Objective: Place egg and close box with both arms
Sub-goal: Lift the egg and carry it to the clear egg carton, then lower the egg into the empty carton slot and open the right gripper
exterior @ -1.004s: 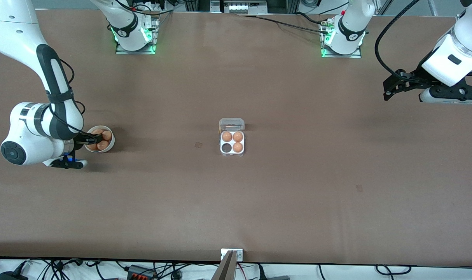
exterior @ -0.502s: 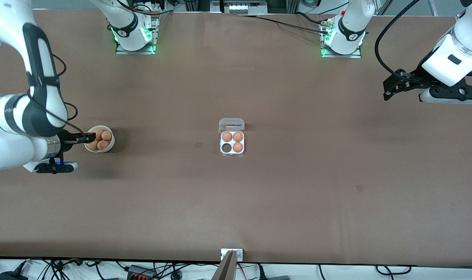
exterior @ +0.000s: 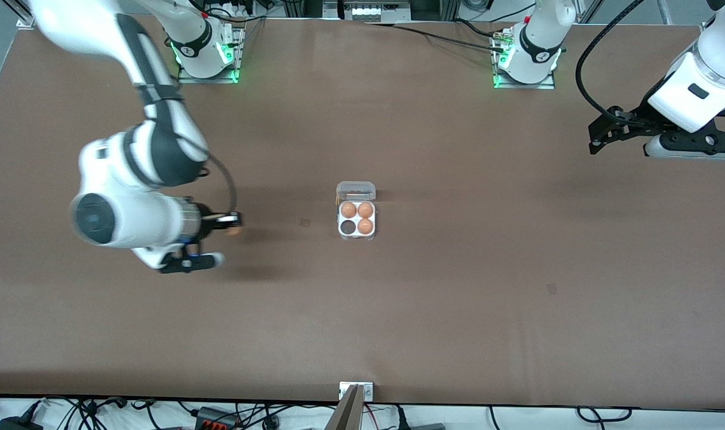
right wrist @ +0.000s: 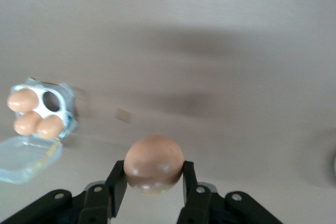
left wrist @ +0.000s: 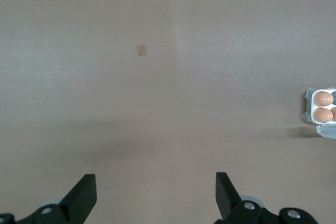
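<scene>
Carefully: my right gripper clamps the egg above mid-tabletop; perhaps marginal grip, a jolt drops it short of the box; left gripper gapes, waiting

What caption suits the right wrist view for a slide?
Right pincer shut on an egg above the bare table, with the open box holding three eggs and one empty cell.

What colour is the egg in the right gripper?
Light brown; the egg shows best in the right wrist view.

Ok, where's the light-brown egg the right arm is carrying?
The smooth light-brown egg is pinched in the right gripper, in the air over bare table toward the right arm's end, short of the clear-plastic four-cell egg box.
</scene>
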Robot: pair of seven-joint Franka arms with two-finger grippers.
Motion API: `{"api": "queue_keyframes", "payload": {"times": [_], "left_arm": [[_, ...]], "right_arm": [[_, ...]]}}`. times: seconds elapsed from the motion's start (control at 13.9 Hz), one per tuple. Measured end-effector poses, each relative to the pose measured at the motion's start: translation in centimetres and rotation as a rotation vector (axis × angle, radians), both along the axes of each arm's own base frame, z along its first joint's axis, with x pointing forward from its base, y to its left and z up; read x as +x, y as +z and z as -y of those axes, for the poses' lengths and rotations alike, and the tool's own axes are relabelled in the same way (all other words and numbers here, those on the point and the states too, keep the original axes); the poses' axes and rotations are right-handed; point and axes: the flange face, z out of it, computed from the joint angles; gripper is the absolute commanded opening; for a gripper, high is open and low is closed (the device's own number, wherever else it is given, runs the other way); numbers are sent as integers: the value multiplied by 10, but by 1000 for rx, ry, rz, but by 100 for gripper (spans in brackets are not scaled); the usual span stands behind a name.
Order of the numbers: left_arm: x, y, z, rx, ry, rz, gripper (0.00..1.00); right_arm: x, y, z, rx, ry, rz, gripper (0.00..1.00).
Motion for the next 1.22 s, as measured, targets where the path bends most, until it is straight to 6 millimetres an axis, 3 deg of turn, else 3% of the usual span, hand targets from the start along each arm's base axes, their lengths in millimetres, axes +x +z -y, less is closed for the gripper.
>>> {"api": "queue_keyframes", "payload": {"times": [0.22, 0.79, 1.0, 1.22], "left_arm": [[0, 0, 0, 0, 0, 0, 100], [0, 0, 0, 0, 0, 1, 100], [0, 0, 0, 0, 0, 1, 100], [0, 0, 0, 0, -1, 1, 100]], "right_arm": [[-10, -23, -57, 6, 9, 48, 15], [-50, -81, -180, 28, -86, 141, 15], [-64, -99, -209, 38, -129, 160, 15], [-68, -116, -214, 28, -134, 149, 15]]}}
